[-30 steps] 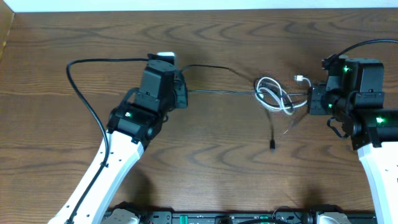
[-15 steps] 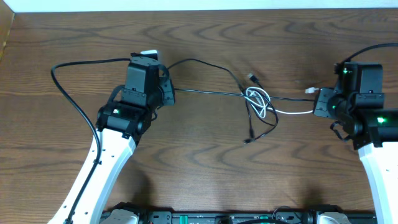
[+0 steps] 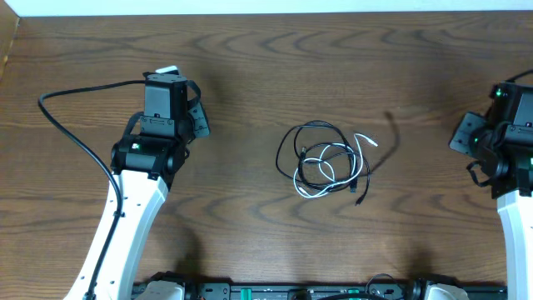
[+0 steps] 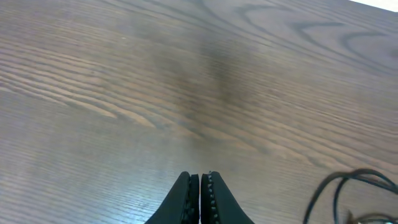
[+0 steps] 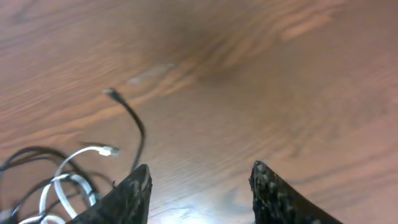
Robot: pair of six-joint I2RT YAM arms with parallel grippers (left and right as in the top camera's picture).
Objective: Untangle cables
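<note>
Overhead view: at frame centre the black cord [image 3: 281, 154] and the white cord [image 3: 326, 171] lie interlooped in a loose heap on the wooden table [image 3: 266, 50], and neither claw touches them. The left gripper [image 3: 200, 121] sits well to the left, the right gripper [image 3: 460, 136] at the right edge.

Left wrist view: its fingers [image 4: 188, 194] are pressed together on nothing, and a black loop shows at lower right.

Right wrist view: the jaws are spread and empty. The white plug [image 5: 107, 150] and a black cord end lie at left.

I judge a grasp is due. I would open the left claw, pinch one colour per claw near a free end, then draw them apart slowly.
</note>
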